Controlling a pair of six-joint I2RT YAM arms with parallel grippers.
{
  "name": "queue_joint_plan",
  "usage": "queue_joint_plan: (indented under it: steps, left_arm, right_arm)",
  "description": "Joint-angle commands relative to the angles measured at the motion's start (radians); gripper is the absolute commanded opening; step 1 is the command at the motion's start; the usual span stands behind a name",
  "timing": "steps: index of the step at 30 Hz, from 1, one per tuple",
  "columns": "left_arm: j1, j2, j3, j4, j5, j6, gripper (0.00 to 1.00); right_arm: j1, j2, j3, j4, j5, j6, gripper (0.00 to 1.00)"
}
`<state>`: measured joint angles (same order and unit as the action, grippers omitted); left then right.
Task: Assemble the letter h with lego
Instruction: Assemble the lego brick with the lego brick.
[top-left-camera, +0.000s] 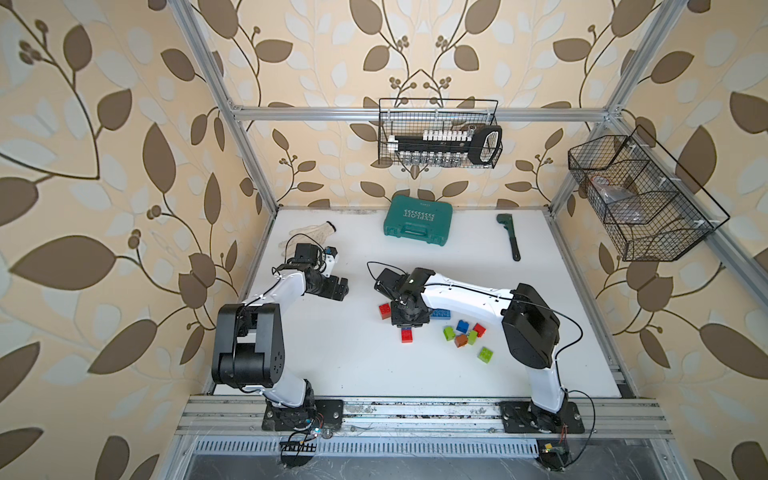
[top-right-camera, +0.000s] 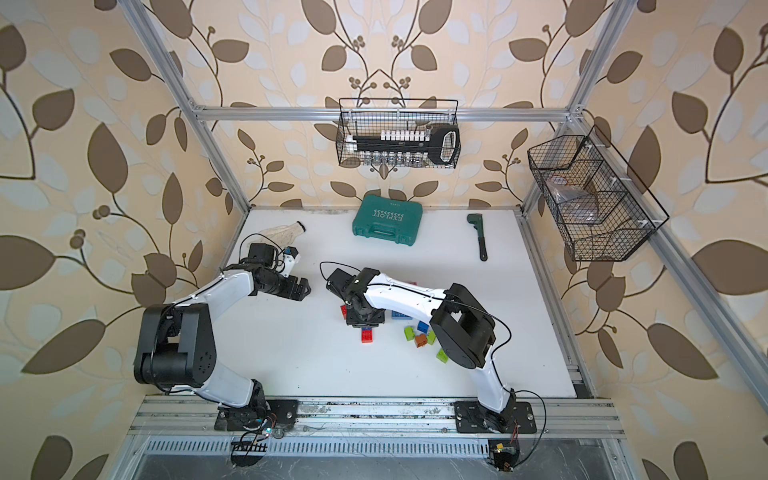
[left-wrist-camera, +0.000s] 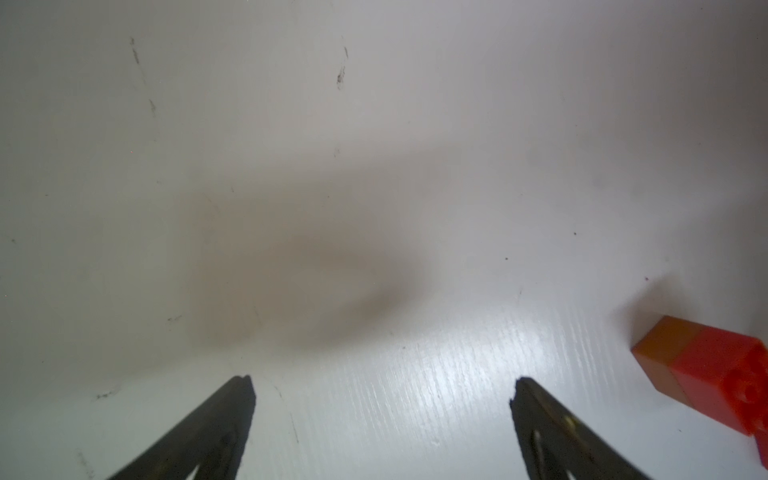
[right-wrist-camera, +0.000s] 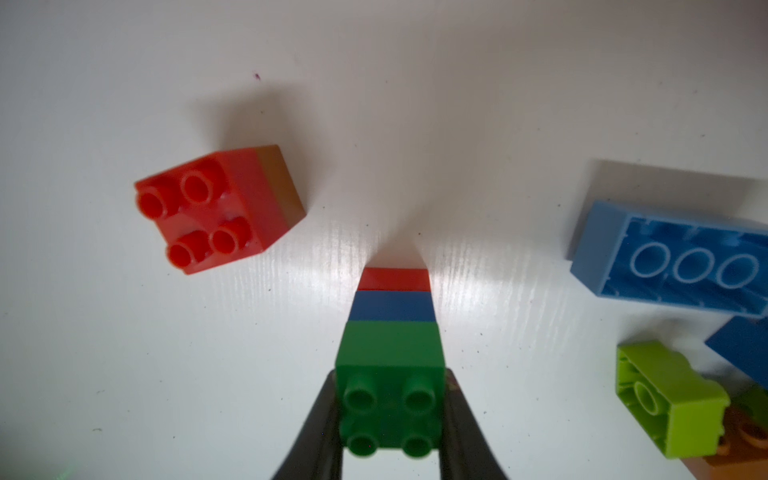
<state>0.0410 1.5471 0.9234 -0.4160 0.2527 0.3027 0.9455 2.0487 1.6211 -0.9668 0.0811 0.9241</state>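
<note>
White table (top-left-camera: 332, 365): work surface. Teal case (top-left-camera: 417, 221) sits at the far edge, well apart from the lego.

Left claw (left-wrist-camera: 382, 382): released, jaws spread wide with nothing between them, over bare table.

Right claw (right-wrist-camera: 390, 411): clenched on the green brick (right-wrist-camera: 390, 345) that heads my three-brick stack (right-wrist-camera: 392, 305), which runs green, blue, red. The red end seems to meet the table, but glare there leaves contact unclear.

Red-on-orange pair (right-wrist-camera: 216, 203): on the table near the right claw.

Long blue brick (right-wrist-camera: 673, 257): underside up. Lime brick (right-wrist-camera: 669, 399) is close by it.

Cluster of small bricks (top-left-camera: 462, 340): on the table by my right arm.
</note>
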Motion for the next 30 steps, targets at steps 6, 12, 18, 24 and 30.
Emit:
queue_joint_plan:
  steps: [6, 12, 18, 24, 30]
  left_arm:
    - [0.013, -0.004, 0.012, -0.006, 0.003, -0.007, 0.99]
    - [0.012, -0.002, 0.015, -0.01, 0.01, -0.008, 0.99]
    - [0.012, -0.002, 0.019, -0.017, 0.012, -0.009, 0.99]
    - [0.014, -0.018, 0.01, -0.011, 0.006, -0.009, 0.99]
    - [0.014, -0.012, 0.009, -0.009, 0.004, -0.005, 0.99]
  right_arm:
    - [-0.021, 0.177, -0.01, -0.054, -0.022, -0.05, 0.26]
    - [-0.056, 0.143, -0.023, -0.042, -0.005, -0.1, 0.26]
    - [-0.146, 0.043, 0.0, -0.048, 0.01, -0.2, 0.28]
    - [-0.227, 0.052, 0.032, -0.027, 0.022, -0.275, 0.28]
    - [-0.235, 0.1, 0.127, -0.062, 0.009, -0.299, 0.3]
